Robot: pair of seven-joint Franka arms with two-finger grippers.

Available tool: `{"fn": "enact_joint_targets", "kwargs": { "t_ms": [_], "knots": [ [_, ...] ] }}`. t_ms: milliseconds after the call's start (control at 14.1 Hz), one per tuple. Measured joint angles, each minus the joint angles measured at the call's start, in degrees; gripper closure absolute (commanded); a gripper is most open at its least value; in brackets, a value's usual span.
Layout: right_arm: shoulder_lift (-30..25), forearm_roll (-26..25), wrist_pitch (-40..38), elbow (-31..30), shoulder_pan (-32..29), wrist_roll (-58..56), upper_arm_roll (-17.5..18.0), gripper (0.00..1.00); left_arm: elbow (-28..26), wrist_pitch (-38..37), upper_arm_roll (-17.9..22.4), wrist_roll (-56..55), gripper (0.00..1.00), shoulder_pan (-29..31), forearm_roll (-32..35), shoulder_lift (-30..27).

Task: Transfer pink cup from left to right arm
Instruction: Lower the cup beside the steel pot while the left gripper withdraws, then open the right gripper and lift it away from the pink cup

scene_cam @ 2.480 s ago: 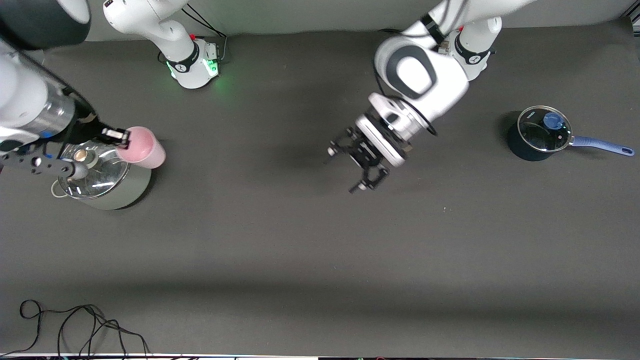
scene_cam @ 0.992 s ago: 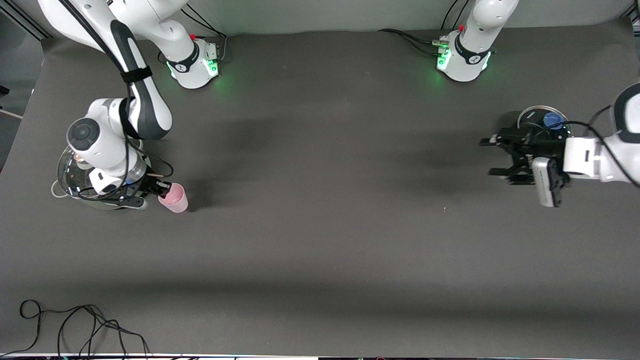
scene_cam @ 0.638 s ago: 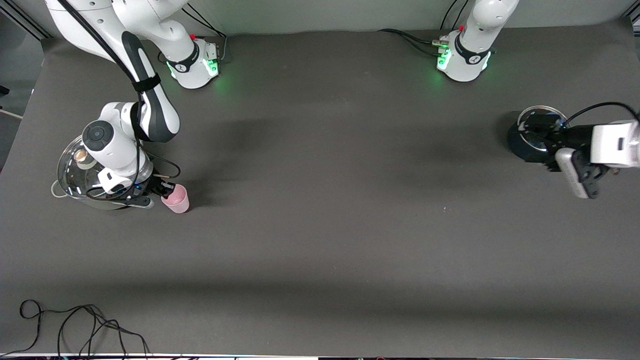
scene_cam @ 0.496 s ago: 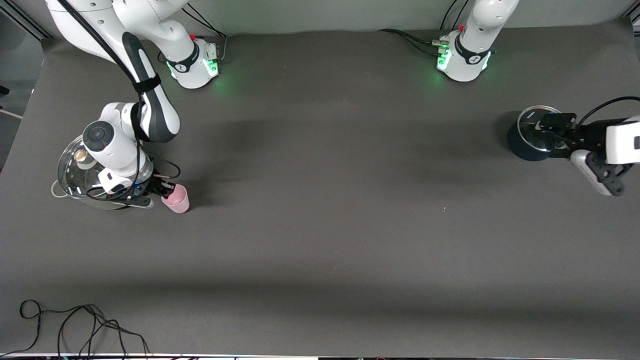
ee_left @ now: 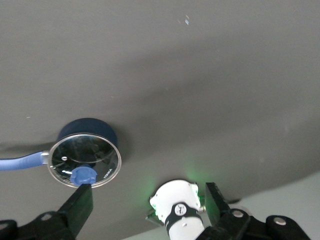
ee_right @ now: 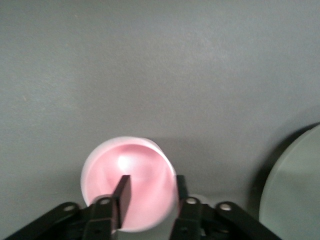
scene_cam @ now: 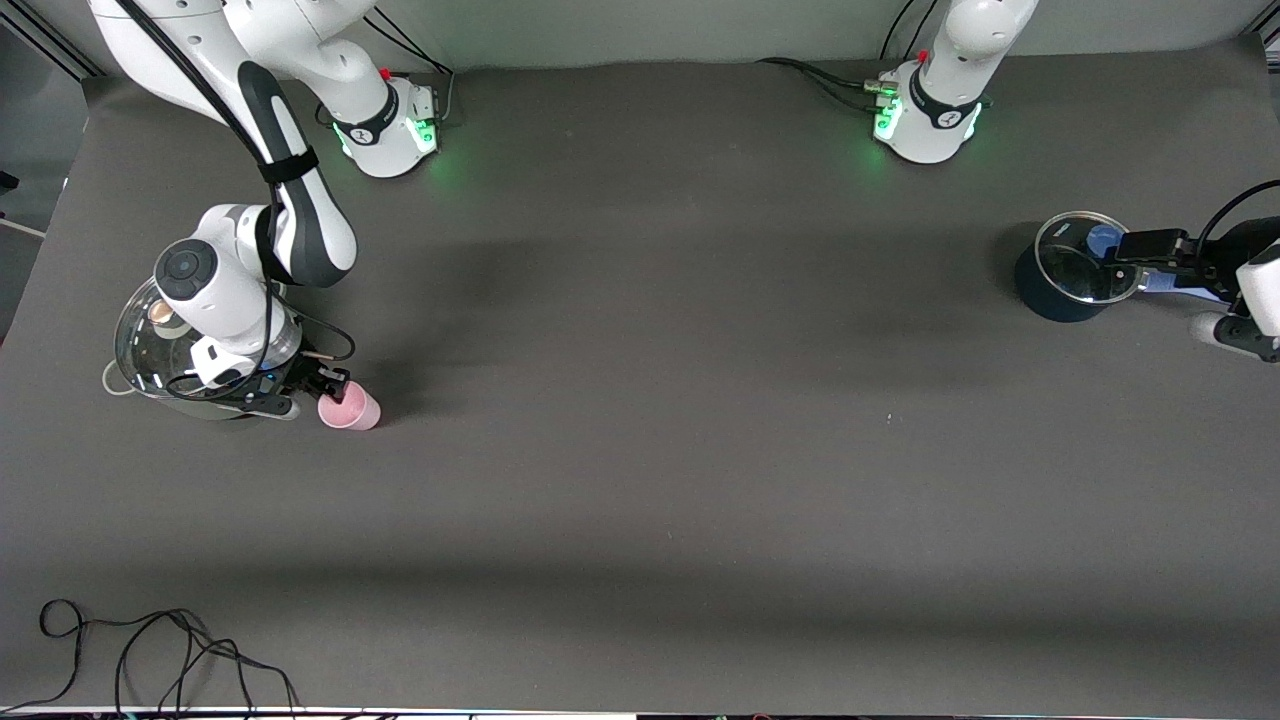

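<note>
Well, the pink cup (scene_cam: 349,410) stands on the table beside the steel lidded pot (scene_cam: 150,345) at the right arm's end; the right gripper (scene_cam: 330,385) straddles its rim, one finger inside, jaws slackened. The left gripper (scene_cam: 1150,255) hangs wide open and empty over the blue saucepan (scene_cam: 1070,275).

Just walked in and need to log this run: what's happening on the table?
The right end effector is at the pink cup, one finger inside the rim and one outside, beside the steel lidded pot at the right arm's end of the table. The cup looks tilted, its mouth facing the wrist camera. The left end effector, open and empty, is over the blue saucepan at the left arm's end.
</note>
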Motion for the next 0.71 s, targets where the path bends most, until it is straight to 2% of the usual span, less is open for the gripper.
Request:
{"fn": "enact_joint_targets", "kwargs": {
  "t_ms": [213, 354, 638, 709],
  "knots": [
    [-1.6, 0.0, -0.5, 1.0, 0.0, -1.7, -0.5, 0.01, -1.7, 4.4, -0.3, -5.9, 0.0, -0.6, 0.0, -3.8],
    [-3.7, 0.0, -5.7, 3.4, 0.0, -2.7, -1.4, 0.01, -4.0, 7.3, -0.4, -7.5, 0.0, -0.9, 0.0, -7.0],
    [-6.6, -0.1, -30.8, 20.0, 0.0, -3.5, -3.7, 0.01, -8.0, 10.5, -0.1, -8.3, 0.0, -1.1, -0.2, -11.5],
    [-6.9, -0.7, -36.0, 24.2, 0.0, -3.6, -4.1, 0.01, -8.2, 10.5, 1.3, -8.3, 0.0, -2.3, -0.5, -11.7]
  ]
}}
